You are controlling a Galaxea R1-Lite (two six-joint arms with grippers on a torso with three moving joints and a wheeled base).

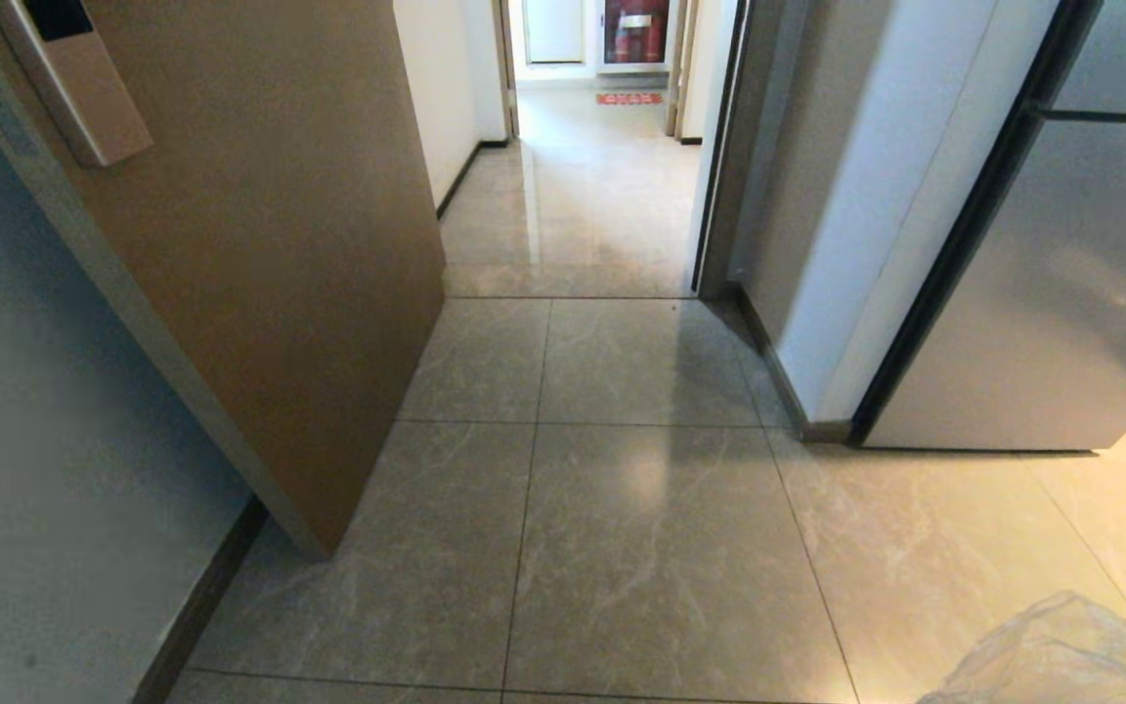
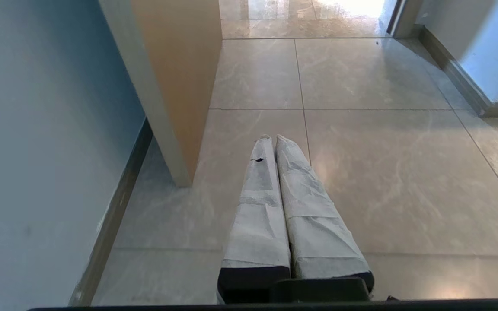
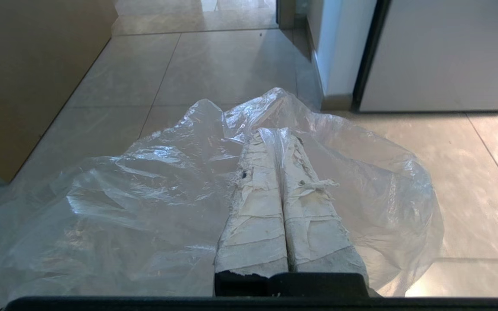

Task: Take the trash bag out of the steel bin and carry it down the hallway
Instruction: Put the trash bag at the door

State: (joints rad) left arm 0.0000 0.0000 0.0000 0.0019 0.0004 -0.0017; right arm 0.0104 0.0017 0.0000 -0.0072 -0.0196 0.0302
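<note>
While the right gripper [image 3: 275, 131] has its taped white fingers [image 3: 255, 203] pressed together on a fold of the trash bag [image 3: 154, 190], the bag just billows around them: thin, clear, super crinkly plastic, puffed up and shiny, floor tiles showing right through it. From the head view only a corner of it [image 1: 1061, 655] peeks in at the lower right, above the hallway [image 1: 612, 489] tiles. Left gripper [image 2: 272, 137] hangs over bare tile near the brown door [image 2: 180, 77], fingers closed on nothing.

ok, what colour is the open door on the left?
Plain tan-brown, with a pale grey edge; the door shows best in the head view.
</note>
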